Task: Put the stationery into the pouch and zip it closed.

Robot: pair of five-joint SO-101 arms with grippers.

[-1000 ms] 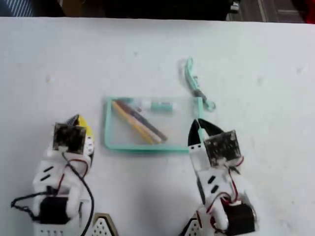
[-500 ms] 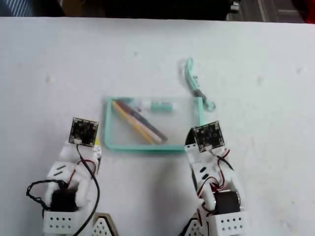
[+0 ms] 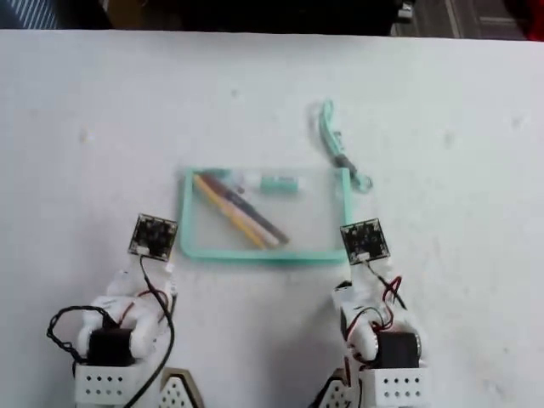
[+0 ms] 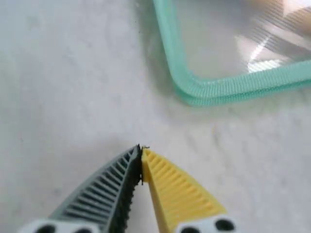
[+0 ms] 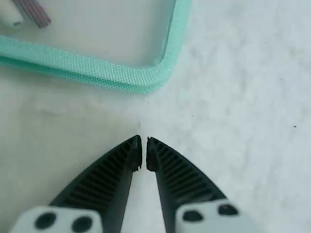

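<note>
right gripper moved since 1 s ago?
Yes. The right gripper backed away from the pouch, off its right edge, toward its arm's base.

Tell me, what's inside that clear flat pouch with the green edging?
Through the clear green-edged pouch show a few long pens or pencils, yellow, orange and dark, lying slantwise, plus a short white-and-teal piece by the far edge. Anything beneath them is covered.

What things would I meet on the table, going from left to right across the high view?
The left arm → pouch, with the stationery inside → right arm.
</note>
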